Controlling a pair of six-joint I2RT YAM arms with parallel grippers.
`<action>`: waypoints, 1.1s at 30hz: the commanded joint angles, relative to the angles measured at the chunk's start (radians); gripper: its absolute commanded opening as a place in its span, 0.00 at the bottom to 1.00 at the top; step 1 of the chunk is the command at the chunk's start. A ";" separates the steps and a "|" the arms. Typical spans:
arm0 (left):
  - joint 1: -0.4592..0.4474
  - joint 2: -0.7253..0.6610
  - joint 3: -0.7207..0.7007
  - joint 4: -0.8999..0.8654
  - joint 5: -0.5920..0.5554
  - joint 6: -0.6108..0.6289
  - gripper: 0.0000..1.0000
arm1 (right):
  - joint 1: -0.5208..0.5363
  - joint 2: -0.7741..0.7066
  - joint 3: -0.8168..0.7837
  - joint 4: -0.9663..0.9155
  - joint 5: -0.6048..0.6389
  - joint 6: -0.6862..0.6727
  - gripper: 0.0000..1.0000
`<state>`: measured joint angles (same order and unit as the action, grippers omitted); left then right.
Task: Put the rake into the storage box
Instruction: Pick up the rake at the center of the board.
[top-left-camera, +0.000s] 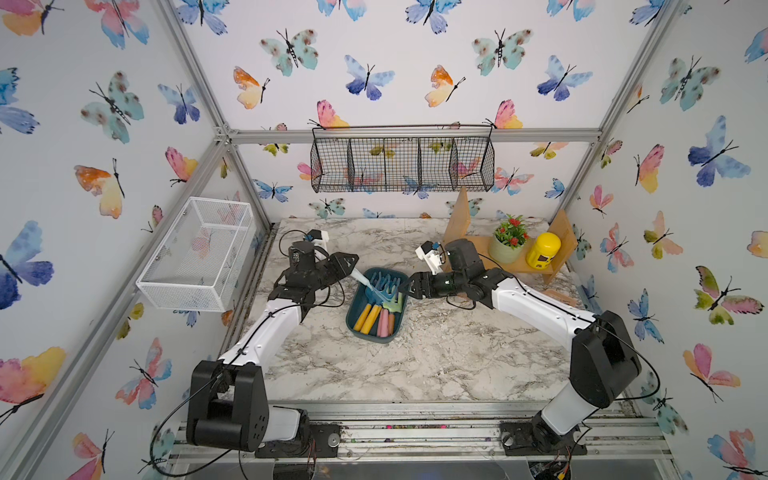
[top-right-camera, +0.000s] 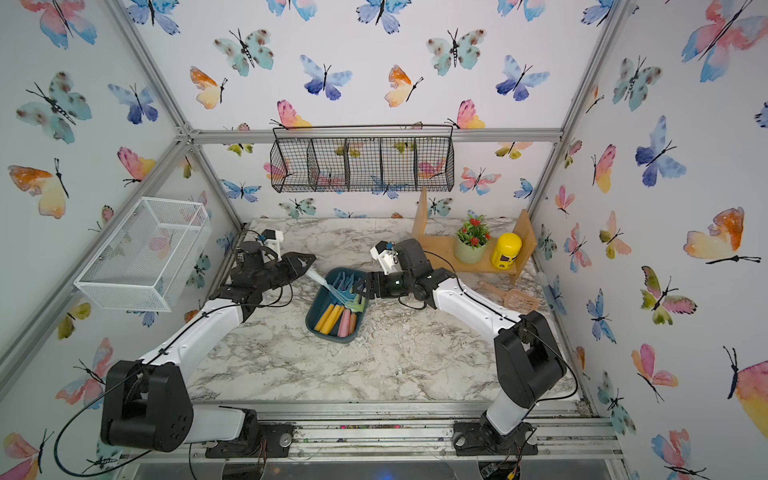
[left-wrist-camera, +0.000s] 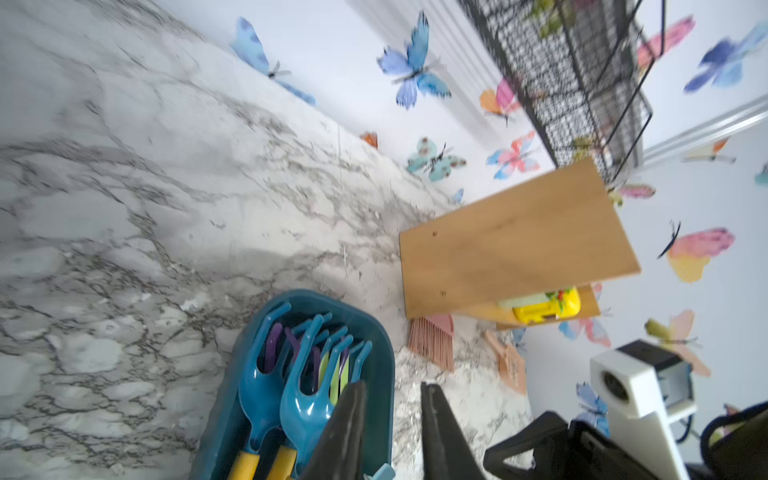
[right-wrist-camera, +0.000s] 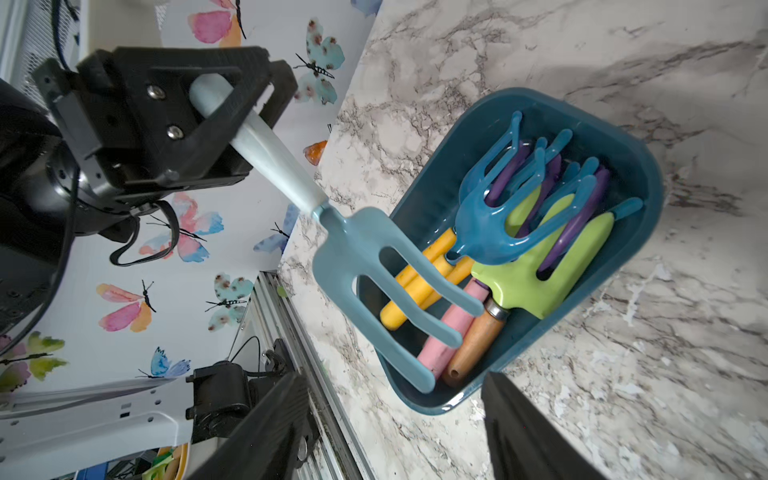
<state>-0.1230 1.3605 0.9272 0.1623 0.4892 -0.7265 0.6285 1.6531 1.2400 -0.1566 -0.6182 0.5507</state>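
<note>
The rake (right-wrist-camera: 374, 266) is pale blue with a lighter handle. My left gripper (top-left-camera: 351, 264) is shut on that handle, seen clearly in the right wrist view. The rake slants down to the right, its prongs hanging over the storage box (top-left-camera: 376, 338), a dark teal tub at mid-table, also in a top view (top-right-camera: 332, 338). Whether the prongs touch the tools inside I cannot tell. My right gripper (top-left-camera: 405, 286) stands open just right of the box with nothing between its fingers (right-wrist-camera: 282, 415). The left wrist view shows only the tip of one of the rake's prongs (left-wrist-camera: 382, 471).
The box holds several other toy tools (right-wrist-camera: 519, 232) with yellow, pink and wooden handles. A wooden shelf (top-left-camera: 465, 245) at back right carries a plant pot (top-left-camera: 505, 249) and a yellow canister (top-left-camera: 542, 249). A white mesh basket (top-left-camera: 199, 253) hangs left, a black wire basket (top-left-camera: 403, 160) on the back wall.
</note>
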 joint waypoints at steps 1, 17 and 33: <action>0.034 -0.009 -0.051 0.235 0.069 -0.204 0.00 | -0.028 0.005 -0.008 0.081 -0.082 0.077 0.72; 0.040 -0.014 -0.165 0.620 0.136 -0.399 0.00 | -0.112 0.158 -0.073 0.618 -0.398 0.549 0.70; 0.017 -0.003 -0.155 0.619 0.123 -0.336 0.00 | -0.086 0.226 -0.055 0.800 -0.471 0.692 0.58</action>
<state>-0.1005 1.3663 0.7551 0.7391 0.5926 -1.0946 0.5247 1.8637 1.1698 0.5781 -1.0378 1.2083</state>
